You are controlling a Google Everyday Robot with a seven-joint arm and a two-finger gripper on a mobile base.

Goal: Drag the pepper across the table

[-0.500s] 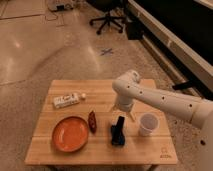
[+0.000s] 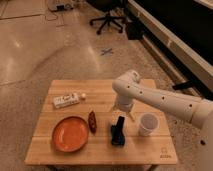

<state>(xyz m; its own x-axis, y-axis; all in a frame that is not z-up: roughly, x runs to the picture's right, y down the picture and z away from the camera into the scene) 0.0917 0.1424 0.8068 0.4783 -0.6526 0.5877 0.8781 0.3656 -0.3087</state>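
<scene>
Hovering over the table (image 2: 100,154), my gripper (image 2: 125,111) hangs beyond the pepper (image 2: 92,121) from the orange plate (image 2: 70,134); its fingers are spread open. The pepper lies just beside that plate's rim, unmoved since half a second ago, with bare wood from there to the near edge

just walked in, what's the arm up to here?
The robot arm reaches in from the right. Its gripper hangs above the table, up and to the right of the pepper, not touching it. The pepper lies beside the plate, so the drag has not begun.
</scene>
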